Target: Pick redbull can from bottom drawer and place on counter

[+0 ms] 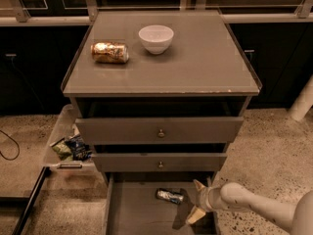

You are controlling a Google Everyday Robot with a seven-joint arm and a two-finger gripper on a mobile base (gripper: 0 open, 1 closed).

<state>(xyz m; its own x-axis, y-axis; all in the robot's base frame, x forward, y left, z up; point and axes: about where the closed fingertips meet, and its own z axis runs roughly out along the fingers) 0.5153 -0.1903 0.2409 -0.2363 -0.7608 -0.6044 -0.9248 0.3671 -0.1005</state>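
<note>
A shiny metal can (pixel 169 196) is seen in the matt-floored drawer (pixel 137 213). Just beside it, above the drawer floor, a smooth cream plastic gripper (pixel 197 200) is held with its jaws apart.
</note>
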